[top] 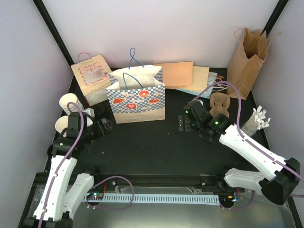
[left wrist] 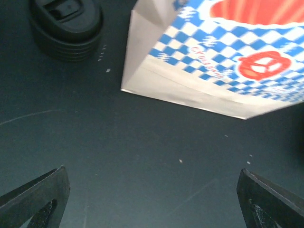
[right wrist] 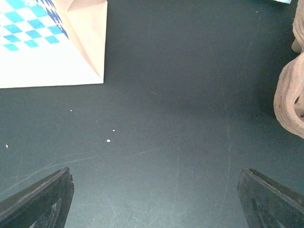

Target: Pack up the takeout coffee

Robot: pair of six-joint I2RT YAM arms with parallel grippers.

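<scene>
Cream-white ribbed paper cups point(top: 71, 102) sit at about 9 o'clock on the black table point(top: 156, 147). We see two stacks of them, and the nearer one is partly hidden behind the left arm. Just beside them, toward the centre, is the stack of round black plastic lids point(left wrist: 66, 28); in the left wrist view it lies at 11 o'clock. Nothing of the coffee is packed yet, we judge.

The blue-and-white checked paper bag point(top: 137, 97) stands upright at 12 o'clock with its mouth open. The left gripper point(left wrist: 152, 202) hangs well above bare table near the lids and the bag's corner, with its fingers spread wide and holding nothing. The right gripper point(right wrist: 152, 202) is also fully released and empty. It is just right of the centre, near the moulded brown pulp cup carrier point(right wrist: 290, 90) at 2 o'clock.

What may go wrong from here? The left arm leans very close to the nearer stack, so a turn toward the cups could knock it over. The cups are thin paper, and we think too hard a squeeze would dent them. The bag is light and nothing supports it, so a cup or a finger catching its rim could tip it. The lids are stacked, so more than one may come up together.
</scene>
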